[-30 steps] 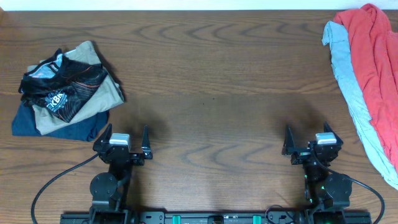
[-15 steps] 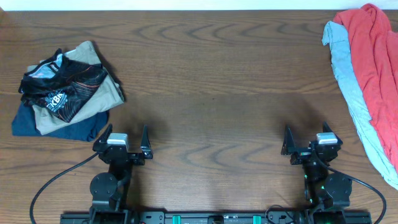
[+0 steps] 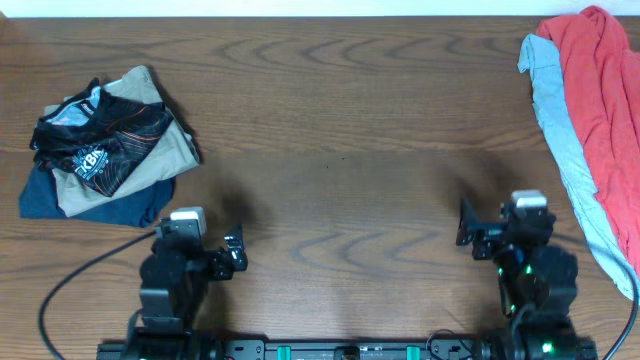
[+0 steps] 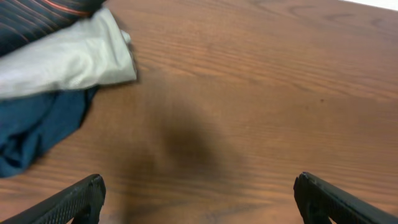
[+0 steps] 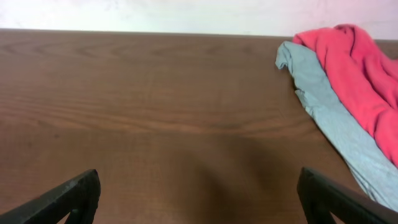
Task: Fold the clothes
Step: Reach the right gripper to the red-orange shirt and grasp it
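Clothes (image 3: 603,130) sit heaped at the table's (image 3: 340,110) far right edge, coral T-shirt (image 3: 600,70) against grey-blue shirt (image 3: 558,130), unfolded. I hold my left gripper (image 4: 199,196) and right gripper (image 5: 199,193) wide, empty and raised, so either can reach out.

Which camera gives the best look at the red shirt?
The overhead view: the red shirt shows along most of its length, next to the grey shirt. The right wrist view catches only one end; the left wrist view misses it.

Black arms (image 3: 168,290), white wrist blocks (image 3: 185,215), trailing black cables (image 3: 75,281)
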`<move>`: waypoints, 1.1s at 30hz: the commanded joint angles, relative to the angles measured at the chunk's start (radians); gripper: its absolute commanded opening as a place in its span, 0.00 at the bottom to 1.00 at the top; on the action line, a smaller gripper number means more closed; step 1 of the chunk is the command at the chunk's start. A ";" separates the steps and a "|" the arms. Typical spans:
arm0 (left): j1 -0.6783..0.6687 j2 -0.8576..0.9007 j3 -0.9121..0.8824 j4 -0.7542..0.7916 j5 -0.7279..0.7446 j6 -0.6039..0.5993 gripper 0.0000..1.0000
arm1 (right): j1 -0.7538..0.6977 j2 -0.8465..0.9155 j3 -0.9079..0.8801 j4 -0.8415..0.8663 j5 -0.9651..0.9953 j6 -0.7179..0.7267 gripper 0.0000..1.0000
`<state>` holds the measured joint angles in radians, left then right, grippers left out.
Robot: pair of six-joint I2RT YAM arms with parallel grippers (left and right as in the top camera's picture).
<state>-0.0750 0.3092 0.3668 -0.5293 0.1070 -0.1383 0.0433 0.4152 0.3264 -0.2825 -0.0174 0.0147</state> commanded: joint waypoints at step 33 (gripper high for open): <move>-0.005 0.398 0.346 -0.285 0.016 -0.014 0.98 | -0.407 1.194 0.588 0.028 0.455 0.078 0.94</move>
<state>-0.0750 0.7052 0.6910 -0.8116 0.1211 -0.1387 -0.2974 1.5784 0.8982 -0.2565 0.3859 0.0738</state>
